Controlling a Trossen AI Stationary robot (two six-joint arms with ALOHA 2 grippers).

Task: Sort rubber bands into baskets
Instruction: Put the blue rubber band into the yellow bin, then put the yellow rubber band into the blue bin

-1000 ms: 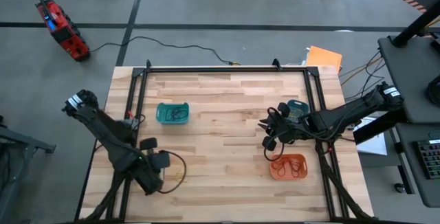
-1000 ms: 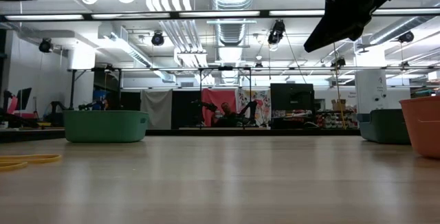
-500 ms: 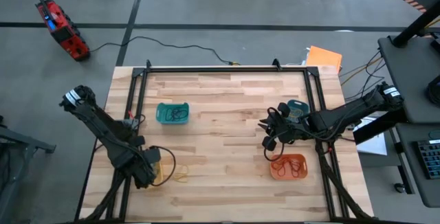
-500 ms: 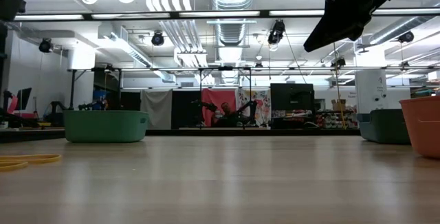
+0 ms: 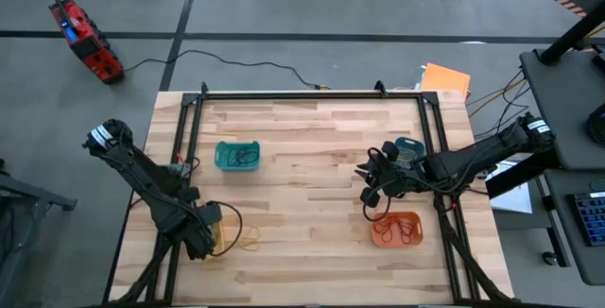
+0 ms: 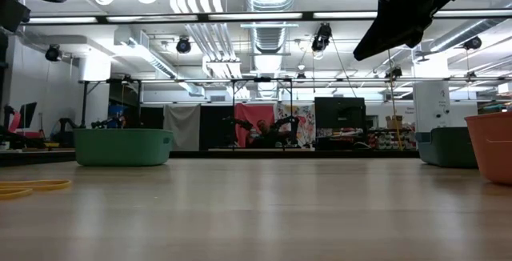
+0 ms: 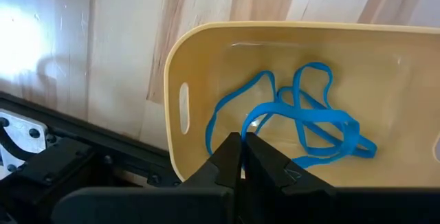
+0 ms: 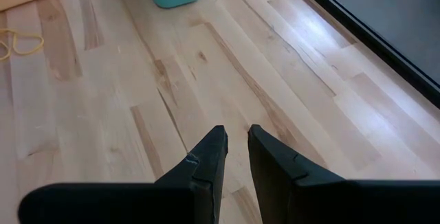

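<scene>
Butcher-block table (image 5: 302, 157): left gripper (image 7: 240, 145), clenched on a blue rubber band, hung over yellow basket (image 7: 206, 52) holding blue rubber bands (image 7: 302, 124); right gripper (image 8: 234, 138), slightly parted and empty, waited above bare wood.

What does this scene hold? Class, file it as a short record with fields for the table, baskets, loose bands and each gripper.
table: bare wood
teal basket: far left, dark bands inside
blue basket: right edge, partly under the right arm
orange basket: near right, bands inside
yellow basket: blue bands inside
yellow band: loose on the table
left gripper: shut, over the yellow basket
right gripper: slightly open, empty, above bare wood
</scene>
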